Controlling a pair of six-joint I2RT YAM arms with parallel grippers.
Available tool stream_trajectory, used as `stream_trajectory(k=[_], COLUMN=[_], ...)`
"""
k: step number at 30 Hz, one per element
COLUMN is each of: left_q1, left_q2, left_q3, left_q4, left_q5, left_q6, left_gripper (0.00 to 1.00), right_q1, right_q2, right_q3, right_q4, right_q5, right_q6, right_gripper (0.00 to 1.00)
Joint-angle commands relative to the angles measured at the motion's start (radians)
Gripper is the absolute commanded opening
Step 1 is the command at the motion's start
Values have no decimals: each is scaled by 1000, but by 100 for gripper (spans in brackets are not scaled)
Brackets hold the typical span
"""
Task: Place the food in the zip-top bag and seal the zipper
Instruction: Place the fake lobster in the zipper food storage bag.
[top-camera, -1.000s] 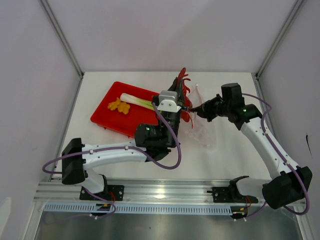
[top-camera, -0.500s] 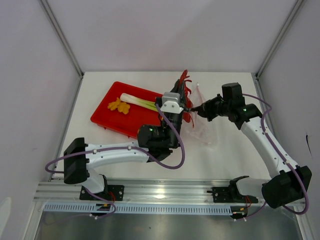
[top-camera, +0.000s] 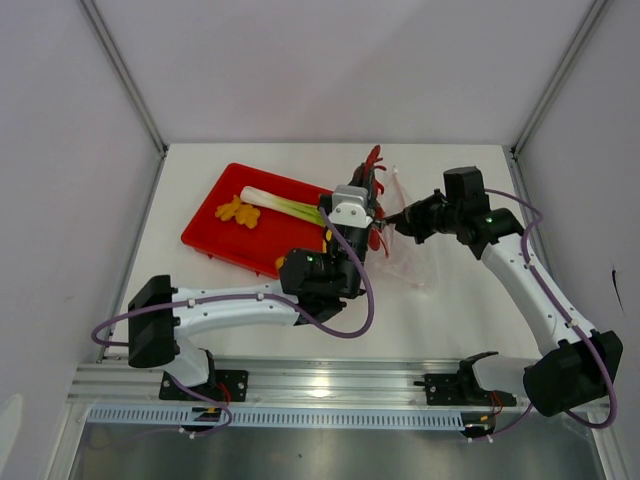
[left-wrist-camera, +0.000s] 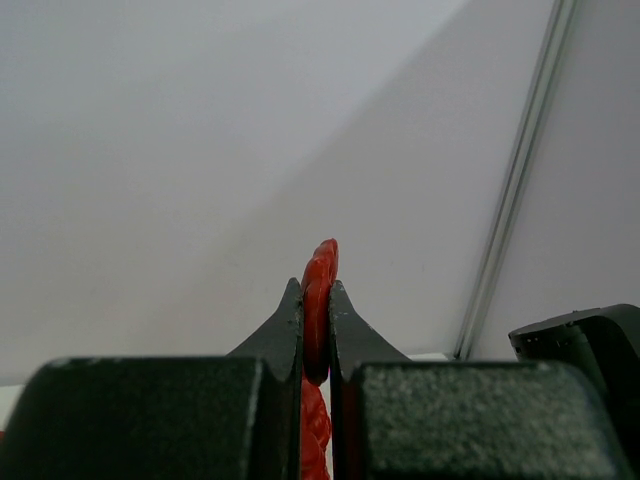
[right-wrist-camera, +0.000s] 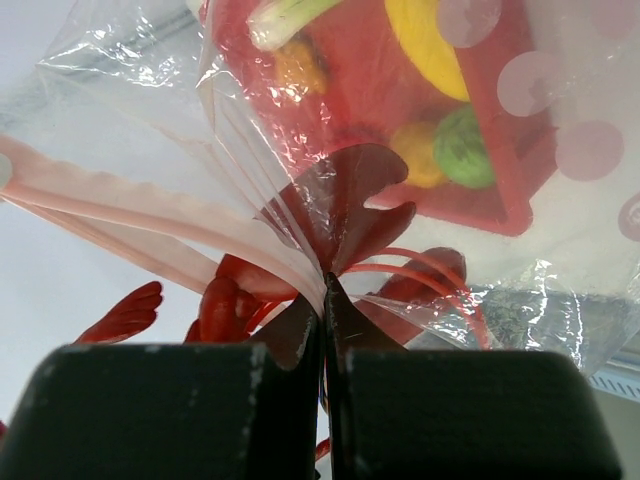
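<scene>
My left gripper (top-camera: 366, 200) is shut on a red toy lobster, held off the table between the red tray (top-camera: 215, 240) and the zip-top bag (top-camera: 408, 262). In the left wrist view a part of the lobster is pinched between the jaws of the left gripper (left-wrist-camera: 317, 292). My right gripper (top-camera: 398, 222) is shut on the bag's mouth edge and holds it up. From the right wrist, the bag's clear plastic (right-wrist-camera: 300, 150) and its pinkish zipper (right-wrist-camera: 130, 205) run into the shut right gripper (right-wrist-camera: 322, 290). On the tray lie a leek (top-camera: 280, 204) and an orange ruffled piece (top-camera: 237, 212).
Through the bag's plastic the right wrist view shows a yellow fruit (right-wrist-camera: 425, 40) and a green fruit (right-wrist-camera: 462, 145) on the tray. Grey walls with metal posts (top-camera: 125, 75) close in the white table on three sides. The arm bases sit on a rail (top-camera: 330, 385).
My left gripper has moved a little to the right with the lobster, closer to the bag's mouth. The right gripper has stayed where it was, still holding the bag.
</scene>
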Motion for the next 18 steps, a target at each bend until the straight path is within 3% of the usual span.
stream_trajectory(k=[1,18], left_q1=[-27,-29], left_q2=[-29,56], left_q3=[-19,-14], left_q4=[43,103], left_q5=[23,16], left_q6=[-69,-12], left_gripper=[0,0], right_q1=[-7,-4], right_q2=[9,6], right_q3=[13,78], right_q4=[32,6], right_q5=[-11,-8], right_q6=[19,13], right_gripper=[0,0])
